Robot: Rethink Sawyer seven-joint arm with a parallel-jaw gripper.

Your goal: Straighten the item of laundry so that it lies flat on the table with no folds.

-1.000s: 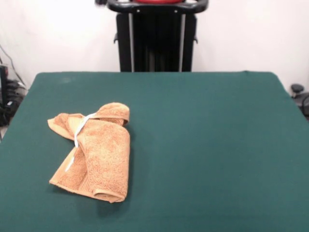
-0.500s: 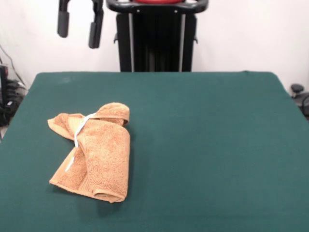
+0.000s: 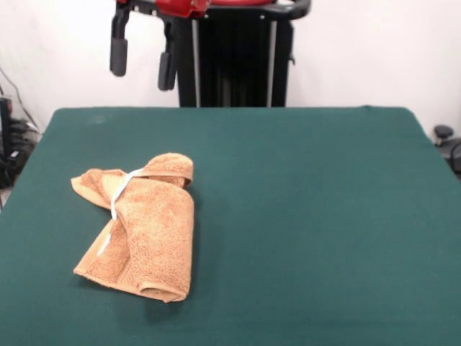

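Note:
The orange-tan towel [image 3: 141,227] lies crumpled and folded over itself on the left part of the dark green table [image 3: 302,216]. A white strip runs along one of its folded edges. My gripper [image 3: 142,66] hangs open at the top of the front view, high above the table's far edge, well behind and above the towel. Its two black fingers [image 3: 118,56] point down and hold nothing.
The robot's black pedestal [image 3: 234,61] stands behind the table's far edge. Cables and dark gear [image 3: 11,137] sit off the table's left side, and a dark object [image 3: 446,140] sits off its right side.
The gripper came into view at the top left, then moved right and lower. The towel has not moved.

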